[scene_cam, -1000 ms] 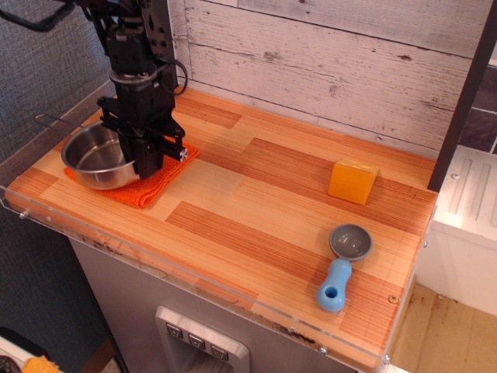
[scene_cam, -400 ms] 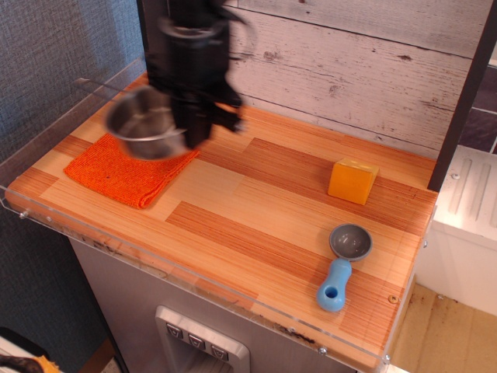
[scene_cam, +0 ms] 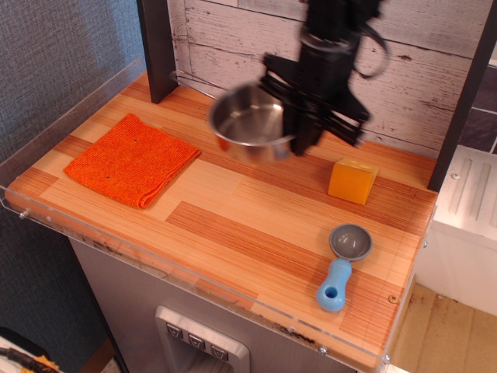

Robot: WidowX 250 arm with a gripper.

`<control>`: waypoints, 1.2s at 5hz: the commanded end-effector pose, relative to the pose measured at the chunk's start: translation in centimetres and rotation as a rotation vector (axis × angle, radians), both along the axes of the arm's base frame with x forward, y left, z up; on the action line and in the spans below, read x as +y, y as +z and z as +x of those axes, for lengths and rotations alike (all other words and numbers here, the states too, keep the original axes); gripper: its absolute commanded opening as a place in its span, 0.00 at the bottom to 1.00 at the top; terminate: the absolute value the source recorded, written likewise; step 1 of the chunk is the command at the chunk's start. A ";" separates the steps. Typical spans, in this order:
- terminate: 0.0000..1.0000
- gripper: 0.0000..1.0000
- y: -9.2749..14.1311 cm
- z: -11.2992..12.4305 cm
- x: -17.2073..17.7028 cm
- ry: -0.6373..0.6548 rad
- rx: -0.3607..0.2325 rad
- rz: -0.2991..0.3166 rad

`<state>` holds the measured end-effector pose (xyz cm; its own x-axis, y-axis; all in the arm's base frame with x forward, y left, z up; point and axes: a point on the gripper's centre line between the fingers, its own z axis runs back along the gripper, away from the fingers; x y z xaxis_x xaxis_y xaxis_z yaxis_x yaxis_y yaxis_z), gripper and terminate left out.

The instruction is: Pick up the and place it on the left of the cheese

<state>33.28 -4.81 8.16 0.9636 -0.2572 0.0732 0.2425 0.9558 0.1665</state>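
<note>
The shiny round steel pot (scene_cam: 250, 124) hangs in the air over the middle of the wooden table, its thin wire handle pointing back left toward the wall. My black gripper (scene_cam: 299, 134) is shut on the pot's right rim and holds it above the tabletop. The yellow-orange cheese block (scene_cam: 352, 181) sits on the table at the right, a little to the right of and below the pot. The image is slightly blurred around the gripper.
A flat orange knitted cloth (scene_cam: 130, 160) lies at the left. A small grey scoop with a blue handle (scene_cam: 344, 262) lies near the front right. A clear plastic rim (scene_cam: 70, 229) runs along the front and left table edges. A white plank wall (scene_cam: 435, 70) stands behind.
The gripper has lifted the pot off the orange cloth and carried it to the right, from the left side to above the middle of the table near the cheese.
</note>
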 end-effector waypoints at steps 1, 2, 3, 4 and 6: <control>0.00 0.00 -1.4 2.7 -1.0 0.060 -0.029 0.019; 0.00 0.00 -1.9 2.7 0.4 0.083 -0.014 0.031; 0.00 0.00 -2.4 3.0 1.9 0.097 -0.009 0.018; 0.00 0.00 -3.0 3.8 2.9 0.099 -0.001 0.016; 0.00 0.00 -3.7 5.2 2.8 0.077 -0.021 -0.012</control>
